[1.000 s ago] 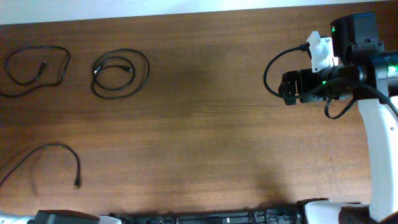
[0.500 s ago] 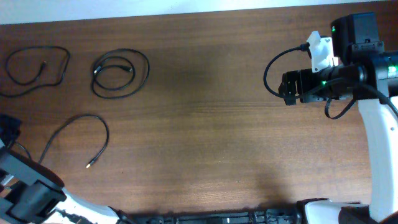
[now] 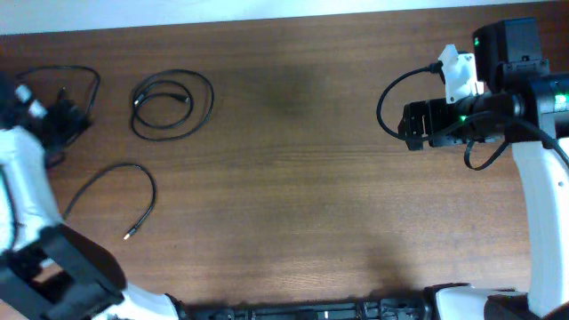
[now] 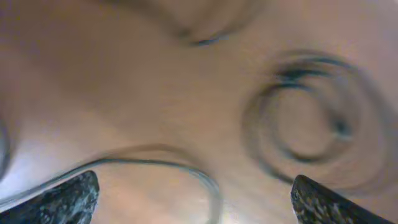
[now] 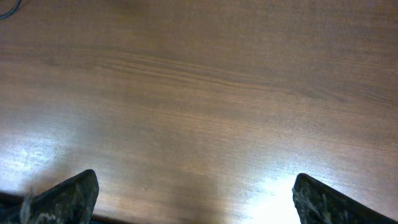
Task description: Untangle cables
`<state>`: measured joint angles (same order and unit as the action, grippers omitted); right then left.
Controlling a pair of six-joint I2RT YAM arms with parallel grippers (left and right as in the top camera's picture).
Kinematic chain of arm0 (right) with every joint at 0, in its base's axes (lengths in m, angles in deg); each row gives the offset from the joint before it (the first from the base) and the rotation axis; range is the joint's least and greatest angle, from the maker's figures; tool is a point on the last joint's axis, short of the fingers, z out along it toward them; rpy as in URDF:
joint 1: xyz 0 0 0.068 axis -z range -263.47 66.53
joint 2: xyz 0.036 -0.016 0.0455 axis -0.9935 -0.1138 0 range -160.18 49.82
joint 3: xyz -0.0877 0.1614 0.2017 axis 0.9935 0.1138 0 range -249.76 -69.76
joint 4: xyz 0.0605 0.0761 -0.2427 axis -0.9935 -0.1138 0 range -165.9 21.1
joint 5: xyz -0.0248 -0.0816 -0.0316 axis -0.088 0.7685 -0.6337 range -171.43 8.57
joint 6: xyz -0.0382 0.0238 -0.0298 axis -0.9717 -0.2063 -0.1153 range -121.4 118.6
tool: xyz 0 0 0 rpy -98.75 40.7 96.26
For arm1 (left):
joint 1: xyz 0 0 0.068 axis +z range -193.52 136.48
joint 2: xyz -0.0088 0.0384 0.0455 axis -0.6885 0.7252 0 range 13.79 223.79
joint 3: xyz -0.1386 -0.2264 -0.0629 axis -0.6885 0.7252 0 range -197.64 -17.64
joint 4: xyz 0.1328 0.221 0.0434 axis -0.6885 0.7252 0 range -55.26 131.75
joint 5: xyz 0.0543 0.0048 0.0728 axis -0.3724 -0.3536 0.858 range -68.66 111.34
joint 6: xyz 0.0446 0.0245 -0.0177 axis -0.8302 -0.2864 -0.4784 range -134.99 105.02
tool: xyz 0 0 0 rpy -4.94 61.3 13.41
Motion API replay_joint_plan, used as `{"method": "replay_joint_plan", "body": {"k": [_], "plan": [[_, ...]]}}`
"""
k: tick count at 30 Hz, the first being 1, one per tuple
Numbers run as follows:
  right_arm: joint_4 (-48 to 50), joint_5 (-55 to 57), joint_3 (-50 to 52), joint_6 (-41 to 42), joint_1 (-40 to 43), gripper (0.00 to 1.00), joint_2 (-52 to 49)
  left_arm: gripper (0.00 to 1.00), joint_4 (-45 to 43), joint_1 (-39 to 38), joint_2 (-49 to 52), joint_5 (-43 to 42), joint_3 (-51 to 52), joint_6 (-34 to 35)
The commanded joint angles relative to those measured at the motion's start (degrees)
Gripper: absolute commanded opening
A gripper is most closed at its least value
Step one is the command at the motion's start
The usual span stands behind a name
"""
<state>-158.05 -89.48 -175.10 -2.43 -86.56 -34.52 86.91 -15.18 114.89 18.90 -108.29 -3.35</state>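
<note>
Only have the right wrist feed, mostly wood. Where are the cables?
Observer: Far left in overhead. A coiled cable lies well away from the right pincer.
Operator: Just that one?
Observer: No. An arc cable lies below the coil, apart from it, with its tip free.
Operator: What's the left pincer doing?
Observer: The left pincer is open with nothing in it, at a third cable, the far-left loop, which is partly hidden.
</note>
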Motion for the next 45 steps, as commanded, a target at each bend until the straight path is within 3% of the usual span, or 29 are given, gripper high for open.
{"method": "replay_joint_plan", "body": {"k": [1, 4, 5, 12, 16, 22, 31, 45], "plan": [[0.02, -0.33, -0.74, 0.28, 0.13, 0.98, 0.48, 0.99, -0.87, -7.15, -7.06, -5.25, -0.35, -4.37], [0.02, -0.33, -0.74, 0.28, 0.13, 0.99, 0.48, 0.99, -0.76, -9.49, -13.09, -21.88, 0.92, -11.89], [0.02, -0.33, -0.74, 0.28, 0.11, 0.99, 0.48, 0.99, -1.70, -9.49, -16.48, -22.67, 2.71, -12.39], [0.02, -0.33, -0.74, 0.28, 0.13, 0.99, 0.48, 0.99, -0.04, -9.44, -41.11, -20.00, 13.07, -13.86], [0.02, -0.33, -0.74, 0.28, 0.13, 0.99, 0.48, 0.99, 7.91, -9.44, -49.27, -20.65, 13.11, -13.86], [0.02, -0.33, -0.74, 0.28, 0.13, 0.99, 0.48, 0.99, 18.25, -9.51, -51.41, -20.35, 13.16, -13.84], [0.02, -0.33, -0.74, 0.28, 0.13, 0.98, 0.48, 0.99, 17.40, -19.47, -63.98, -17.86, 16.98, -13.88], [0.02, -0.33, -0.74, 0.28, 0.13, 0.99, 0.48, 0.99, 13.00, -21.07, -92.30, -17.92, 35.67, -13.86]]}}
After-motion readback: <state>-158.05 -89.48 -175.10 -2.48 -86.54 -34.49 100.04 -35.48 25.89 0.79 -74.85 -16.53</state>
